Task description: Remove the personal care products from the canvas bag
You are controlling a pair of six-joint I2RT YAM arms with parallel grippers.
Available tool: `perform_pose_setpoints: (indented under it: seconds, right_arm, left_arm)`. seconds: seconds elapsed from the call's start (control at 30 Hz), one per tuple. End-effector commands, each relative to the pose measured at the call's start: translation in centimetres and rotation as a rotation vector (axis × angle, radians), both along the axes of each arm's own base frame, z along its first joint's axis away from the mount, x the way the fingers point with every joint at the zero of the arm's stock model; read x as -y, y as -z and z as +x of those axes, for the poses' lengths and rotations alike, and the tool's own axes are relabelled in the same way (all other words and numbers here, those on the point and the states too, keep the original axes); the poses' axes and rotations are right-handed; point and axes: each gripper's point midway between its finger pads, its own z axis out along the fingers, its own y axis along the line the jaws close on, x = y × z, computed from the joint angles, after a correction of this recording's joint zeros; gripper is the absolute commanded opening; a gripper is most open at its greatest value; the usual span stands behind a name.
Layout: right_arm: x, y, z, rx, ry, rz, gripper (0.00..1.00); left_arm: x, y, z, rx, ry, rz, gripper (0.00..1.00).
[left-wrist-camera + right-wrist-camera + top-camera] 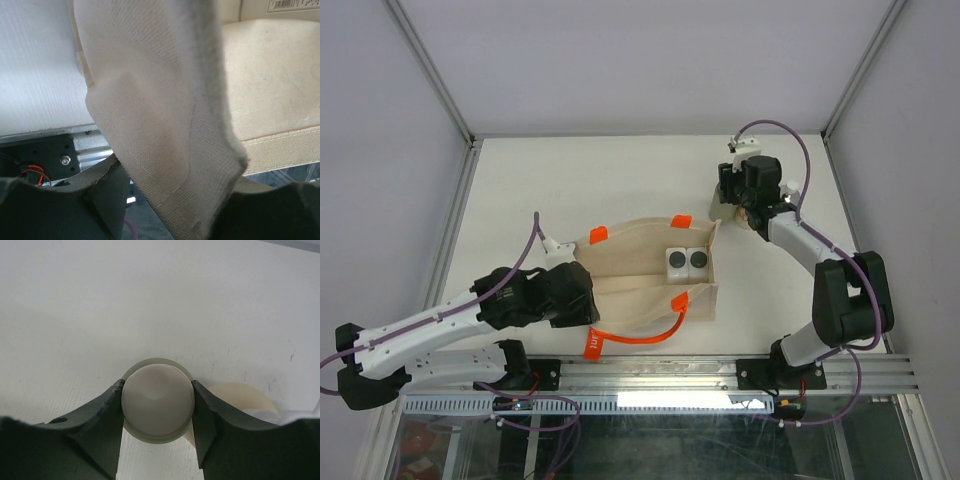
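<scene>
Canvas fills the left wrist view: a fold of the bag [150, 100] sits between the fingers of the left tool [175, 205], which is part open around it. Seen from above, that tool is at the bag's left end. The bag lies on the tabletop [570, 180] a little left of centre, with its orange handle [640, 337] curling toward the near edge. Two white bottles [676, 262] with dark caps stand side by side at the bag's right end, inside the open mouth as far as I can judge. Further right, clear of the bag, the right tool [157, 390] is clamped on the round cap of the beige bottle [157, 412]. Whether its base touches the tabletop I cannot tell. A cream bottle [240, 392] stands just beside the right-hand finger.

I see three ways this could go wrong. If the beige bottle is let go while its base is off the tabletop or tilted, it will likely drop and roll, since a round cap gives nothing to stop it. The cream bottle is so close that a finger swinging outward on release could knock it over. On the left, the fingers are only part closed around the soft cloth. Should that slip, or the arm pull, the canvas may sag over the white bottles or drag them along, tipping them and hiding them from the next reach.
</scene>
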Motion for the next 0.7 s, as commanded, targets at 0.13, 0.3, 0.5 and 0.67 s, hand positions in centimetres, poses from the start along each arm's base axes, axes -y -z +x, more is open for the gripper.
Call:
perform_pose_setpoints:
  seconds: [0.13,0.3,0.5,0.67]
  right_arm:
    - [0.3,-4.4,2.1,0.180,0.012,0.042,0.19]
    - [0.1,-5.7,1.4,0.172,-0.006,0.043,0.42]
    - [0.4,-8.9,-0.5,0.146,-0.012,0.038,0.69]
    - [-1.1,-9.3,-5.1,0.063,-0.114,0.116,0.84]
  left_arm:
    - [1.2,-1.4,0.8,0.047,0.022,-0.034,0.46]
    - [1.4,-1.6,1.0,0.054,0.029,-0.031,0.46]
    - [1.9,-1.9,1.2,0.065,0.050,-0.036,0.46]
    - [2.3,-2.4,1.3,0.078,0.065,-0.049,0.47]
